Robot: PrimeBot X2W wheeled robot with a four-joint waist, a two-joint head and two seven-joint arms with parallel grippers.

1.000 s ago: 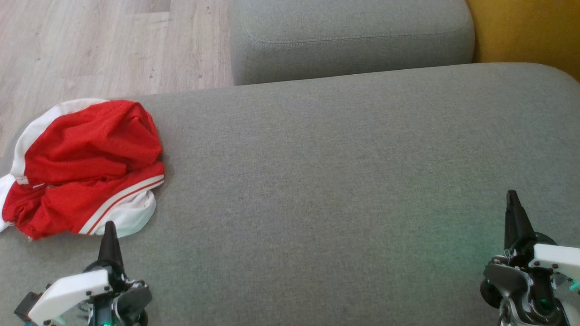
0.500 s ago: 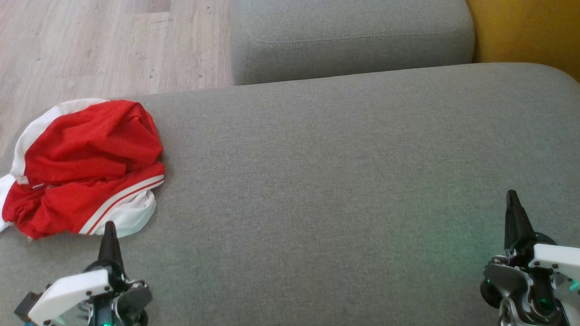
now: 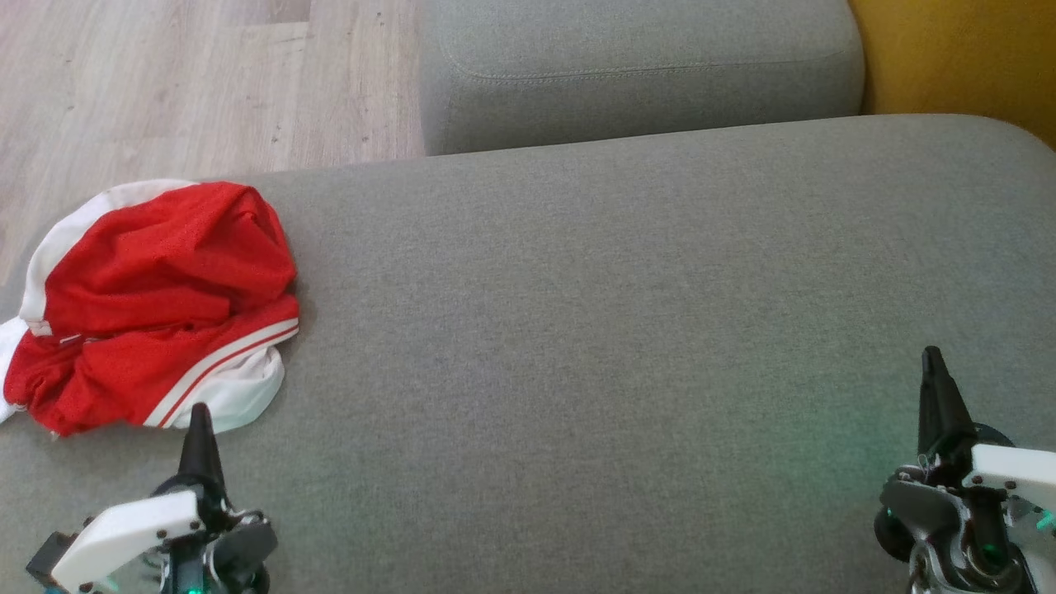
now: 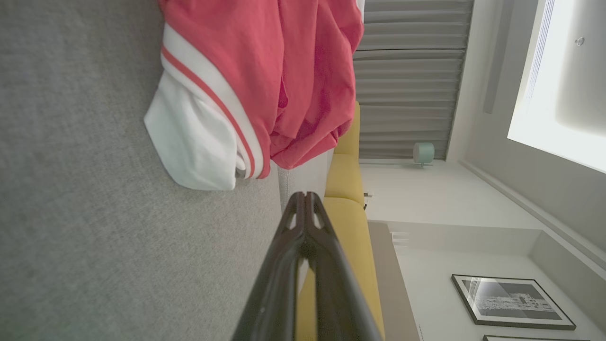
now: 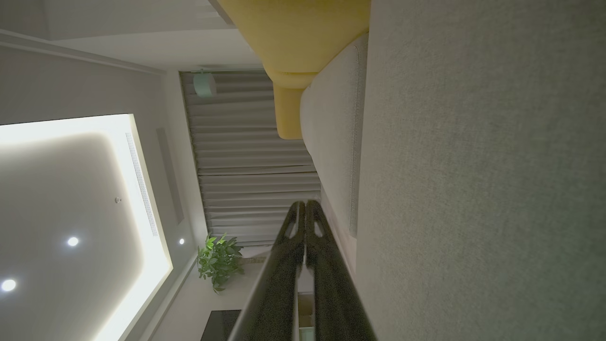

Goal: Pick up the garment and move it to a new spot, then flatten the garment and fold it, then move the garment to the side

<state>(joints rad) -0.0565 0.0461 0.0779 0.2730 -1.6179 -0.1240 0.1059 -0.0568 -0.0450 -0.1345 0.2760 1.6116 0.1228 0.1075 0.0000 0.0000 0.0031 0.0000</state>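
Note:
The garment (image 3: 153, 305) is a crumpled red piece with white trim and stripes, lying bunched at the left edge of the grey cushion (image 3: 619, 330). In the left wrist view the garment (image 4: 255, 80) lies just past the fingertips, its white hem nearest. My left gripper (image 3: 198, 410) hovers right below the garment's white hem, shut, holding nothing; the left wrist view shows this left gripper (image 4: 305, 195) with fingers pressed together. My right gripper (image 3: 931, 353) sits far off at the lower right, shut and empty, and the right gripper (image 5: 305, 203) has its fingers closed in its own wrist view too.
A second grey cushion (image 3: 635, 70) stands behind the big one. Wooden floor (image 3: 165, 91) lies at the upper left, beyond the cushion's left edge. A yellow sofa part (image 3: 957, 58) is at the upper right. Wide bare cushion stretches between the two grippers.

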